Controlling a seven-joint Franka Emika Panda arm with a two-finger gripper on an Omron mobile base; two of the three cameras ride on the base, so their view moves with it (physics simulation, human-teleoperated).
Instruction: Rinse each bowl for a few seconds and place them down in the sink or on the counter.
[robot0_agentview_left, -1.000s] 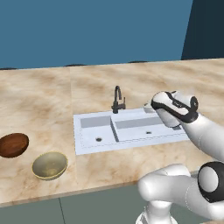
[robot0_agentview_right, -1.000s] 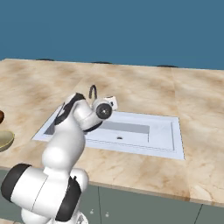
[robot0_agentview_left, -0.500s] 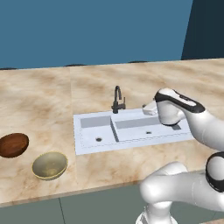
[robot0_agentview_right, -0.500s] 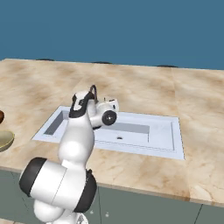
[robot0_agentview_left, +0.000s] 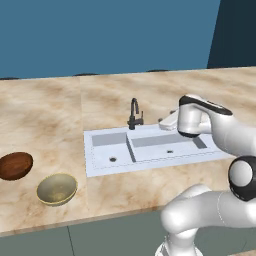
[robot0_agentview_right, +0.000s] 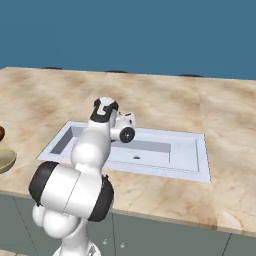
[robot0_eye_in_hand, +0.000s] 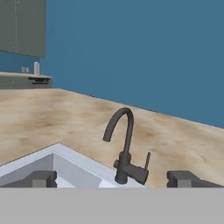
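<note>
Both bowls (robot0_agentview_left: 57, 189) sit untouched on the worktop (robot0_agentview_left: 45, 120) left of the sink (robot0_agentview_left: 150, 150), so we aim our empty, wide-open hand (robot0_eye_in_hand: 113, 179) at the faucet (robot0_eye_in_hand: 124, 151), likely to start the water.

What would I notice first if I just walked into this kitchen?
Probably the big white robot arm reaching over the white sink, with its open tool pointed at the dark curved faucet. Then two little bowls sitting on the counter left of the sink: a reddish-brown bowl and an olive-gold bowl just in front of it.
</note>
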